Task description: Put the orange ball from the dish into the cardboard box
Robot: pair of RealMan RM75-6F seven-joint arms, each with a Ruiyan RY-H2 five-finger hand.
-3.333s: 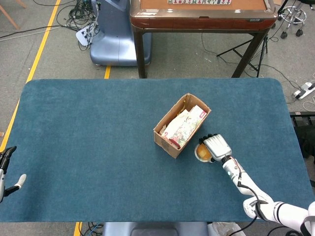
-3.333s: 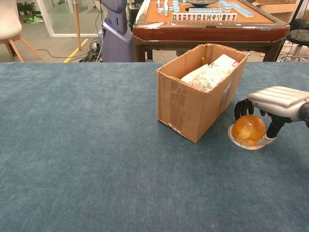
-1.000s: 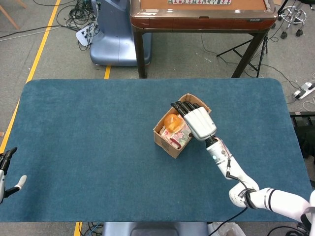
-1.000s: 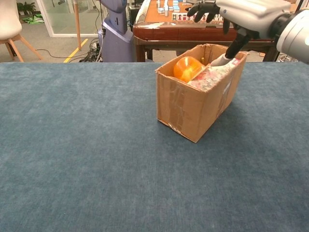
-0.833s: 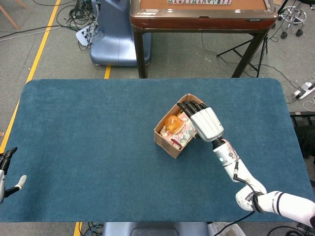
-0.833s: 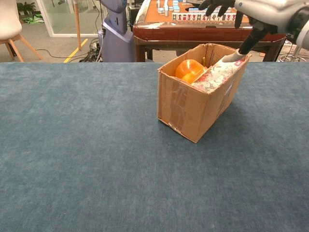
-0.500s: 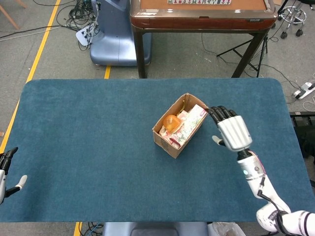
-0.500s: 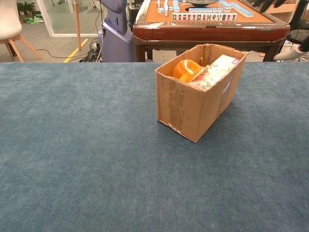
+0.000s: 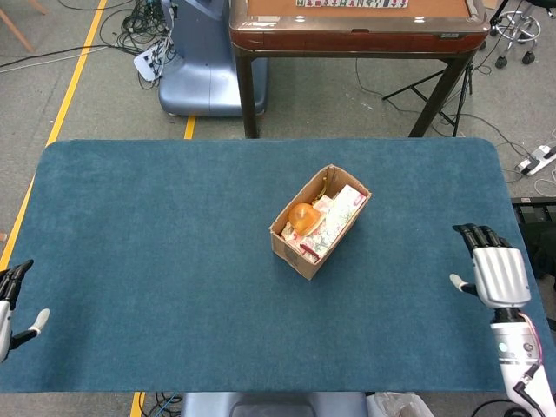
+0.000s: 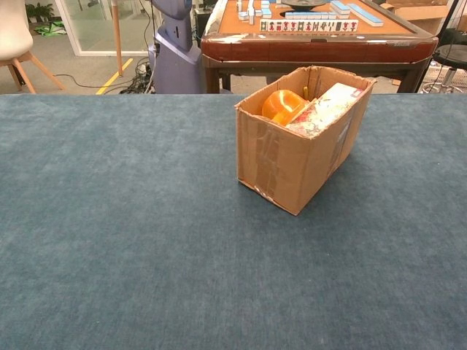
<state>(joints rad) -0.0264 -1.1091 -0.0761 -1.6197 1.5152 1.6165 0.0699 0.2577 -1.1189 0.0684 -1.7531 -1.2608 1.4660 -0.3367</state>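
One orange ball sits boxed, well apart from right hand.

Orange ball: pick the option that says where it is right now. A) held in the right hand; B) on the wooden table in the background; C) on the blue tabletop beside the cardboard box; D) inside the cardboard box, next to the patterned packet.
D: the orange ball sits inside the cardboard box against the patterned packet, while the right hand is off near the table edge, holding nothing.
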